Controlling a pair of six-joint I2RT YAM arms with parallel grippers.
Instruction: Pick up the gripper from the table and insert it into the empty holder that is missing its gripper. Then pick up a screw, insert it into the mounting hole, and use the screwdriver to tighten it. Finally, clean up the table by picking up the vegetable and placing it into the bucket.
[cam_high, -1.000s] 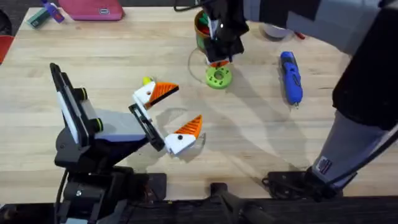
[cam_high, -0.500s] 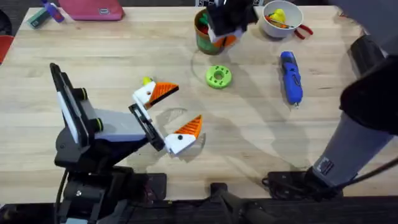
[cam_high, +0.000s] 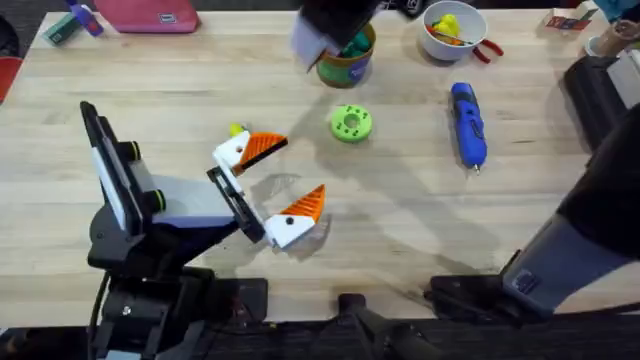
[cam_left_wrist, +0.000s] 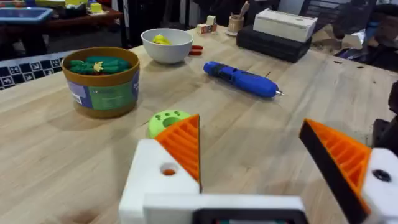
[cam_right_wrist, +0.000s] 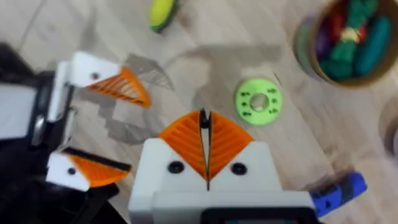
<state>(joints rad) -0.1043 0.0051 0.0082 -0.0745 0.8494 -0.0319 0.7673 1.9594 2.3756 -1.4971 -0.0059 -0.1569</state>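
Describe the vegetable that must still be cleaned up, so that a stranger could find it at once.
On the wooden table, look at the left gripper, which is open. The vegetable lies just beyond its farther finger. It is small, yellow and green, unlike the flat green disc.

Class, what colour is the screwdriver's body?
Blue; the screwdriver shows best in the left wrist view.

Right gripper (cam_right_wrist: 204, 134) hangs high, its orange pads closed on a small black screw. Left gripper (cam_high: 268, 190) rests low, fingers (cam_left_wrist: 180, 146) spread wide apart, empty.
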